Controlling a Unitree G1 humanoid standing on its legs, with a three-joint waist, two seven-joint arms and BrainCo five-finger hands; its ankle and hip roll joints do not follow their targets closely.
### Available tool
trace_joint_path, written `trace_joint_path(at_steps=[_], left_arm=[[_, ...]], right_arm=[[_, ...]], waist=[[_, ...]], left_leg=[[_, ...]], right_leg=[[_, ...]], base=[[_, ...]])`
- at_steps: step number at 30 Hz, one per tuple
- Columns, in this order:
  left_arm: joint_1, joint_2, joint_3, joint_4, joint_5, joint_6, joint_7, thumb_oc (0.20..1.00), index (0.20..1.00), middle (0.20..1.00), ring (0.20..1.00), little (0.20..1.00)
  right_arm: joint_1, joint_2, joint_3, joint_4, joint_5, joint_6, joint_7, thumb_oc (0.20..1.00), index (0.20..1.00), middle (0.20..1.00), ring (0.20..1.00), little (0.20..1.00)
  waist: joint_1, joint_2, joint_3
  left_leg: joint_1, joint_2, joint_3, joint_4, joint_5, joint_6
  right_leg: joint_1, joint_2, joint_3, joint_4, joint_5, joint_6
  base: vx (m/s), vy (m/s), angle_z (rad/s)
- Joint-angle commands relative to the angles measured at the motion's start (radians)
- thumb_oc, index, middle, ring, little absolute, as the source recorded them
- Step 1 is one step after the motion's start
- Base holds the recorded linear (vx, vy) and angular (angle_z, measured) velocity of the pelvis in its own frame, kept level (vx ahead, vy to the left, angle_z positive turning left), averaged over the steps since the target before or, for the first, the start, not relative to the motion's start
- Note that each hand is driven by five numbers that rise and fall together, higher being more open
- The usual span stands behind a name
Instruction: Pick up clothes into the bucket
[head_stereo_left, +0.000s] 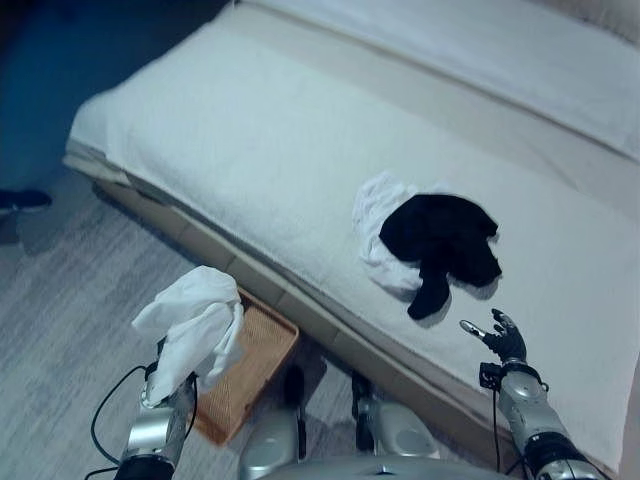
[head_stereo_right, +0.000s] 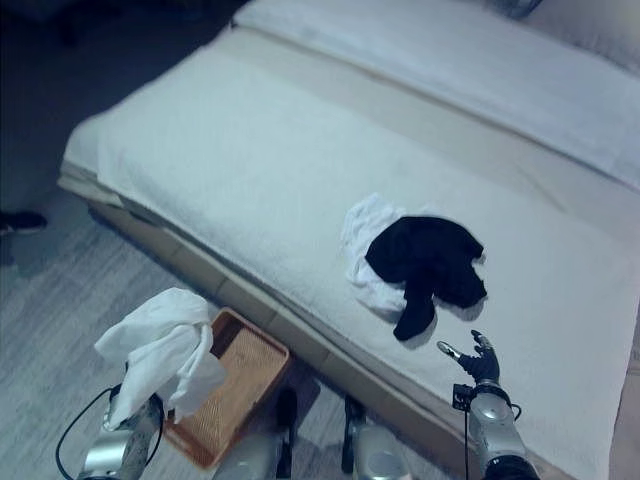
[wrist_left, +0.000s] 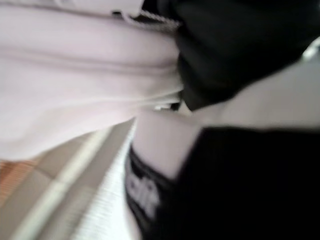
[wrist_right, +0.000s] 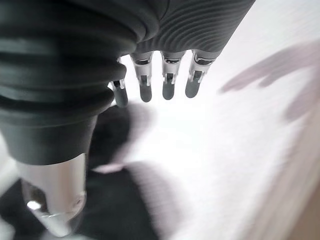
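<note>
A white cloth (head_stereo_left: 195, 320) hangs bunched over my left hand (head_stereo_left: 160, 368), raised just above the left edge of a brown woven basket (head_stereo_left: 252, 372) on the floor beside the bed. The cloth (wrist_left: 75, 75) shows close up in the left wrist view. On the bed lies a black garment (head_stereo_left: 445, 240), resting partly on a white garment (head_stereo_left: 375, 205). My right hand (head_stereo_left: 503, 338) hovers open over the mattress, a little below and to the right of the black garment, its fingers (wrist_right: 167, 87) straight and holding nothing.
The bed (head_stereo_left: 250, 130) has a white towel-like cover and runs diagonally across the view, its low wooden edge (head_stereo_left: 200, 240) right by the basket. A white folded cover (head_stereo_left: 500, 50) lies along the far side. A dark shoe (head_stereo_left: 20, 200) sits on the grey floor at far left.
</note>
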Motion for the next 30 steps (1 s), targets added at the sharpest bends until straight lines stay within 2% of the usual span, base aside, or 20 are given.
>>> trace_joint_path(at_steps=[1,3,8,9,11,14,19,20,25,26,27,30], left_arm=[[-0.032,0.025,0.056,-0.003,0.014,-0.067,0.046,0.2,0.2,0.2,0.2,0.2],[-0.089,0.039,0.04,0.089,0.005,-0.061,0.073,0.2,0.2,0.2,0.2,0.2],[-0.18,0.061,0.017,0.189,0.025,-0.054,0.132,0.2,0.2,0.2,0.2,0.2],[-0.231,0.072,-0.004,0.222,0.057,-0.042,0.175,0.2,0.2,0.2,0.2,0.2],[-0.252,0.077,-0.014,0.234,0.074,-0.035,0.189,0.2,0.2,0.2,0.2,0.2],[-0.332,0.126,-0.051,0.276,0.16,0.004,0.246,0.2,0.2,0.2,0.2,0.2],[-0.389,0.162,-0.084,0.335,0.2,0.035,0.274,0.2,0.2,0.2,0.2,0.2],[-0.416,0.186,-0.091,0.375,0.207,0.045,0.285,0.2,0.2,0.2,0.2,0.2],[-0.442,0.225,-0.102,0.387,0.212,0.064,0.302,0.2,0.2,0.2,0.2,0.2],[-0.454,0.234,-0.108,0.419,0.215,0.075,0.294,0.511,0.511,0.511,0.511,0.511],[-0.46,0.238,-0.112,0.426,0.215,0.081,0.298,1.0,1.0,1.0,1.0,1.0],[-0.472,0.238,-0.115,0.441,0.214,0.096,0.305,1.0,1.0,1.0,1.0,1.0]], right_arm=[[-0.015,-0.027,0.012,0.028,-0.028,-0.017,-0.048,1.0,1.0,1.0,1.0,1.0],[-0.033,-0.037,0.026,0.11,-0.043,-0.001,-0.068,1.0,1.0,1.0,1.0,1.0],[-0.05,-0.04,0.041,0.148,-0.042,0.0,-0.089,1.0,1.0,1.0,1.0,1.0],[-0.061,-0.045,0.048,0.14,-0.039,-0.005,-0.105,1.0,1.0,1.0,1.0,1.0],[-0.067,-0.046,0.048,0.142,-0.032,-0.006,-0.113,1.0,1.0,1.0,1.0,1.0],[-0.108,-0.065,0.071,0.125,-0.021,-0.014,-0.135,1.0,1.0,1.0,1.0,1.0],[-0.117,-0.083,0.087,0.094,0.001,-0.028,-0.146,1.0,1.0,1.0,1.0,1.0],[-0.123,-0.094,0.094,0.086,0.011,-0.034,-0.153,1.0,1.0,1.0,1.0,1.0],[-0.128,-0.116,0.099,0.054,0.031,-0.038,-0.159,1.0,1.0,1.0,1.0,1.0],[-0.133,-0.122,0.102,0.055,0.035,-0.04,-0.159,1.0,1.0,1.0,1.0,1.0],[-0.137,-0.127,0.104,0.054,0.037,-0.038,-0.16,1.0,1.0,1.0,1.0,1.0],[-0.144,-0.129,0.104,0.042,0.046,-0.037,-0.163,1.0,1.0,1.0,1.0,1.0]], waist=[[0.0,-0.038,-0.007],[-0.002,-0.046,0.023],[-0.01,-0.059,0.072],[-0.017,-0.061,0.105],[-0.021,-0.061,0.115],[-0.029,-0.069,0.178],[-0.044,-0.075,0.178],[-0.052,-0.077,0.178],[-0.061,-0.079,0.178],[-0.064,-0.08,0.178],[-0.065,-0.08,0.178],[-0.066,-0.082,0.178]], left_leg=[[-0.065,0.007,-0.035,0.15,-0.094,-0.012],[-0.104,0.011,-0.039,0.181,-0.094,-0.014],[-0.173,0.014,-0.045,0.233,-0.1,-0.011],[-0.21,0.01,-0.047,0.253,-0.098,-0.011],[-0.228,0.01,-0.05,0.262,-0.097,-0.012],[-0.309,0.008,-0.047,0.317,-0.103,-0.012],[-0.421,0.002,-0.043,0.376,-0.11,-0.012],[-0.476,0.001,-0.04,0.413,-0.118,-0.013],[-0.591,0.003,-0.036,0.496,-0.143,-0.009],[-0.609,0.003,-0.036,0.51,-0.146,-0.008],[-0.622,0.003,-0.036,0.521,-0.149,-0.007],[-0.642,0.004,-0.035,0.534,-0.154,-0.006]], right_leg=[[-0.036,-0.082,0.025,0.142,-0.065,0.058],[-0.069,-0.078,0.03,0.159,-0.066,0.056],[-0.138,-0.077,0.042,0.216,-0.082,0.049],[-0.178,-0.078,0.038,0.254,-0.091,0.045],[-0.198,-0.082,0.036,0.271,-0.095,0.043],[-0.281,-0.087,0.035,0.339,-0.11,0.041],[-0.381,-0.096,0.035,0.385,-0.116,0.04],[-0.432,-0.097,0.04,0.412,-0.121,0.038],[-0.543,-0.099,0.047,0.483,-0.138,0.033],[-0.561,-0.098,0.047,0.493,-0.14,0.033],[-0.576,-0.099,0.049,0.504,-0.142,0.032],[-0.594,-0.099,0.051,0.513,-0.145,0.032]], base=[[-0.03,-0.009,0.15],[-0.05,-0.012,0.13],[-0.07,0.0,0.02],[-0.08,0.006,0.02],[-0.08,0.008,0.04],[-0.11,0.013,0.04],[-0.04,0.019,0.01],[-0.03,0.031,0.03],[-0.01,0.035,0.01],[0.0,0.024,-0.03],[0.0,0.021,-0.05],[0.0,0.0,0.0]])
